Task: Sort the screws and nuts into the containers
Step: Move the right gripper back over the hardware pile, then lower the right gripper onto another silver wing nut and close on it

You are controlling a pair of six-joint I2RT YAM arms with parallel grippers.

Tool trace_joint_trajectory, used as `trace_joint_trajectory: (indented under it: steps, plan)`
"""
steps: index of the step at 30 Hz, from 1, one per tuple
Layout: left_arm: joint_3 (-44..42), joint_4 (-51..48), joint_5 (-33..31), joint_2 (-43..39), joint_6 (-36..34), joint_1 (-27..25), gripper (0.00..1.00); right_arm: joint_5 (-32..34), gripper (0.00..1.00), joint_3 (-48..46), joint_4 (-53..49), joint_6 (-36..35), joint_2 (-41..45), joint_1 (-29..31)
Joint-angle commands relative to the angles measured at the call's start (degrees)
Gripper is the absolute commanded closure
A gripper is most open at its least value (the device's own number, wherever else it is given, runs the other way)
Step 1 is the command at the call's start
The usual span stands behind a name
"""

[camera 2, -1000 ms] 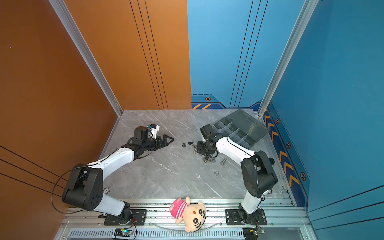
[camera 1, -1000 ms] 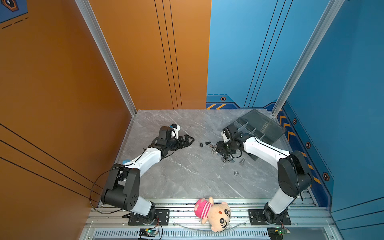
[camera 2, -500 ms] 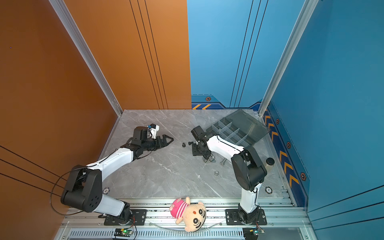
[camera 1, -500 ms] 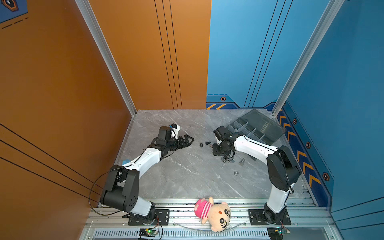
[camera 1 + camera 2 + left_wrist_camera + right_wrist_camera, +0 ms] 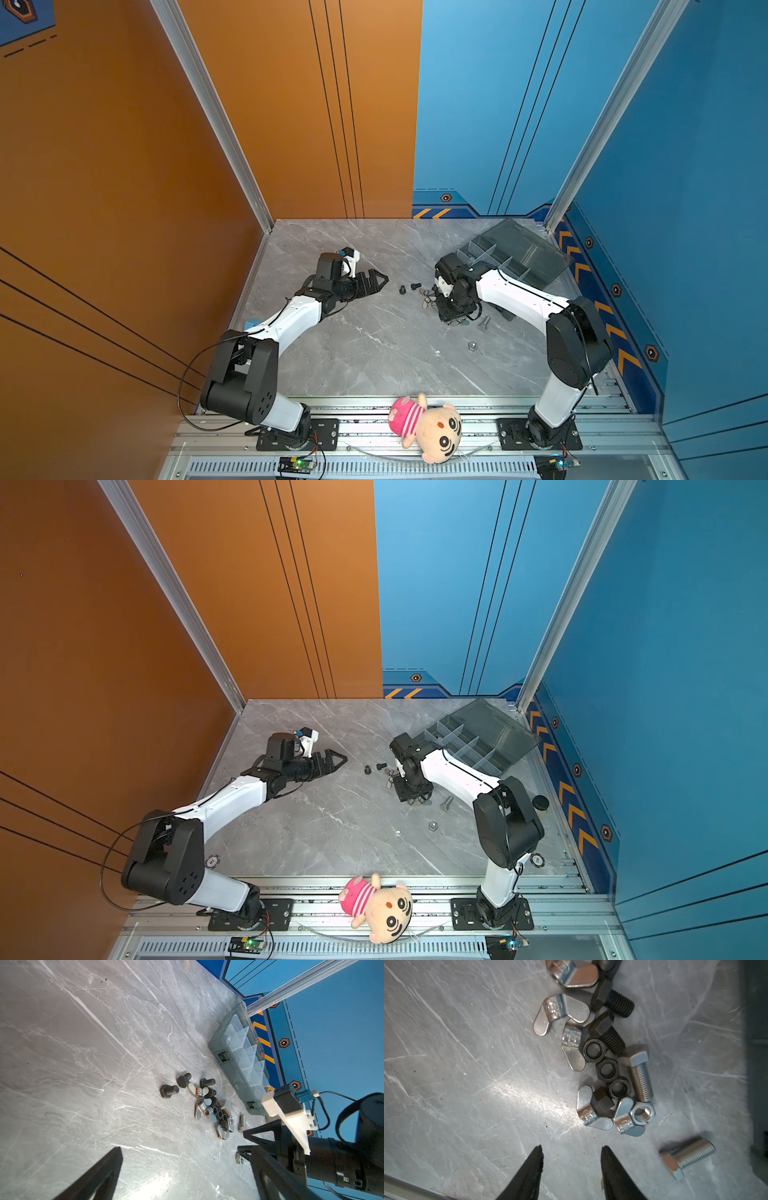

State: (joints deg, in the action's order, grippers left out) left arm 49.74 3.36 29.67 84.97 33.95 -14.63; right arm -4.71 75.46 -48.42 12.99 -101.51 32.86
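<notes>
Screws and nuts lie in a pile [image 5: 608, 1059] on the marble table: black screws, black nuts, silver wing nuts, a silver screw [image 5: 640, 1076] and a silver hex nut [image 5: 643, 1114]. Another silver screw [image 5: 685, 1157] lies apart; it also shows in a top view [image 5: 484, 323]. Two black screws [image 5: 409, 287] sit left of the pile, and a lone nut [image 5: 472, 345] lies nearer the front. My right gripper [image 5: 572, 1149] hangs over the pile's edge, open, with only bare table between its fingers. My left gripper [image 5: 376, 280] is open and empty, left of the pile. The containers [image 5: 515, 253] stand at the back right.
A small black-capped jar [image 5: 540, 802] stands by the right arm's elbow. A plush doll [image 5: 428, 428] lies on the front rail. In the left wrist view, a silver nut [image 5: 240, 1159] lies beside the right arm's black gripper frame. Walls close the table on three sides.
The right arm has swung over the pile, its gripper ending slightly nearer the front edge with the same jaw gap. The left arm has not moved.
</notes>
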Motion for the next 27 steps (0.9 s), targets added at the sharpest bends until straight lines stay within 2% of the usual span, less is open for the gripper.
trace_joint_trajectory:
  steps: [1,27]
  plan:
    - [-0.2,-0.4,1.1,-0.5,-0.6,0.4,0.02,0.0,0.52,-0.1,-2.7,-2.6,-2.2,-0.2]
    - [0.0,-0.7,0.6,0.2,-0.8,0.5,0.02,0.8,0.52,1.0,0.2,-8.6,-8.4,-1.8]
